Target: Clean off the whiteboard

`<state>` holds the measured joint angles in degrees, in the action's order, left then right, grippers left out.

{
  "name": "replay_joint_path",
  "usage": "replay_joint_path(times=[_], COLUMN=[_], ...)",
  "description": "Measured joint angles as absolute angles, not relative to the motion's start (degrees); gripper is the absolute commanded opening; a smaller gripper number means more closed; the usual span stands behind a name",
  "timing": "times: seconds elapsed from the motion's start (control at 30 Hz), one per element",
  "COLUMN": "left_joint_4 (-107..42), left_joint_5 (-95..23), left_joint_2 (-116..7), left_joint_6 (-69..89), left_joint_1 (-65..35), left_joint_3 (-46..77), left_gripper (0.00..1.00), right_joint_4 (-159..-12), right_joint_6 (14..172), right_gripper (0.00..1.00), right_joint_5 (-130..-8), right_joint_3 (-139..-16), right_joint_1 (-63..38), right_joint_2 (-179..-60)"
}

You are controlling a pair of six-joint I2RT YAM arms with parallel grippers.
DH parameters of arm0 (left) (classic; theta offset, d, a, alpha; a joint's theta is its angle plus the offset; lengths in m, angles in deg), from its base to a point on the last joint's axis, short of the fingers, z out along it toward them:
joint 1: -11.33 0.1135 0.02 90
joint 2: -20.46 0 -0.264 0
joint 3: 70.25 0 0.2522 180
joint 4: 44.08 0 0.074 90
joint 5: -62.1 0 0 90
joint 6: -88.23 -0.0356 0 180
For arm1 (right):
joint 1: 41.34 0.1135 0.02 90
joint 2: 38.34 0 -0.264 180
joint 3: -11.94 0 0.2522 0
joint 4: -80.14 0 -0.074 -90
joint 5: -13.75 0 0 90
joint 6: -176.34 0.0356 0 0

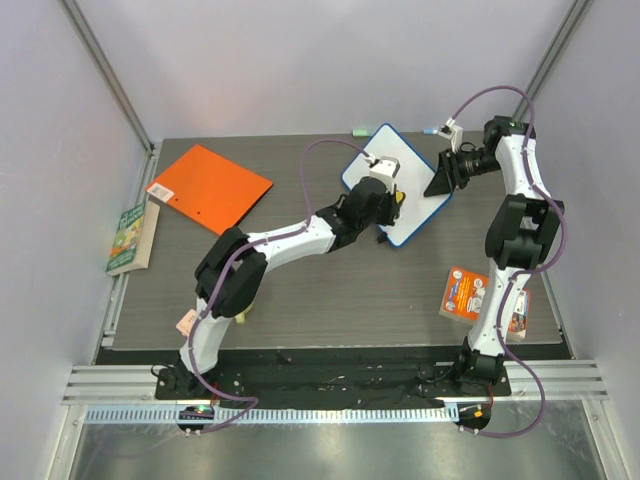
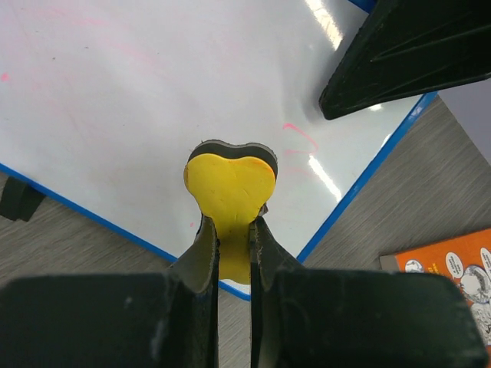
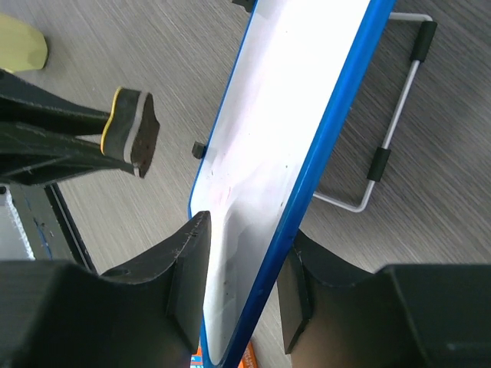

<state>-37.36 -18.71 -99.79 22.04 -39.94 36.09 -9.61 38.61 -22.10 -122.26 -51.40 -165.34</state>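
Observation:
The whiteboard (image 1: 418,190), white with a blue rim, lies slanted at the back middle of the table. Faint red marks (image 2: 298,133) remain on its surface (image 2: 115,100). My left gripper (image 1: 386,196) is shut on a yellow eraser (image 2: 230,180) with a dark felt face, held just over the board near its middle. My right gripper (image 1: 438,183) is open and straddles the board's blue edge (image 3: 322,153), one finger over the white face and one behind the rim. From the right wrist the eraser (image 3: 130,130) shows to the left of the board.
An orange folder (image 1: 210,187) lies at the back left, with a green book (image 1: 130,237) beside it. An orange booklet (image 1: 480,297) sits at the right front by the right arm. A wire stand (image 3: 391,130) lies on the table behind the board.

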Motion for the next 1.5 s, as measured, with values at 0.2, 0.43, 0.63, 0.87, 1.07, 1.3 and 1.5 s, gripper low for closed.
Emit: replay_joint_path(times=[0.2, 0.43, 0.63, 0.87, 1.07, 1.3, 1.5], left_joint_4=[-36.1, -32.6, -28.5, -25.7, -23.7, -22.3, -21.4], left_joint_5=[-21.6, -22.6, -22.9, -23.9, -22.6, -20.0, -18.0], left_joint_2=[-105.6, -111.5, -113.8, -114.7, -115.0, -115.8, -116.5], left_joint_6=[22.3, 22.1, 21.3, 20.2, 17.5, 15.7, 15.8], left_joint_1=[-40.4, -40.7, -40.7, -40.9, -42.2, -45.7, -45.6], left_joint_3=[44.6, 52.5, 57.1, 59.3, 60.0, 60.5, 61.8], left_gripper=[0.0, 0.0, 0.0, 0.0, 0.0, 0.0, 0.0], right_joint_4=[-11.1, -12.3, -13.0, -13.0, -13.0, -13.1, -13.4], right_joint_6=[41.8, 47.4, 49.1, 49.3, 50.0, 50.3, 50.3], right_gripper=[0.36, 0.01, 0.01, 0.01, 0.01, 0.01, 0.01], right_joint_5=[-21.9, -18.7, -19.3, -19.6, -20.2, -20.7, -20.6], right_joint_3=[-121.7, -119.8, -119.7, -119.7, -119.7, -119.7, -119.7], right_joint_1=[-53.2, -54.3, -54.2, -53.9, -53.6, -53.6, -53.6], right_joint_2=[-165.3, -165.2, -164.6, -164.6, -164.6, -164.6, -164.6])
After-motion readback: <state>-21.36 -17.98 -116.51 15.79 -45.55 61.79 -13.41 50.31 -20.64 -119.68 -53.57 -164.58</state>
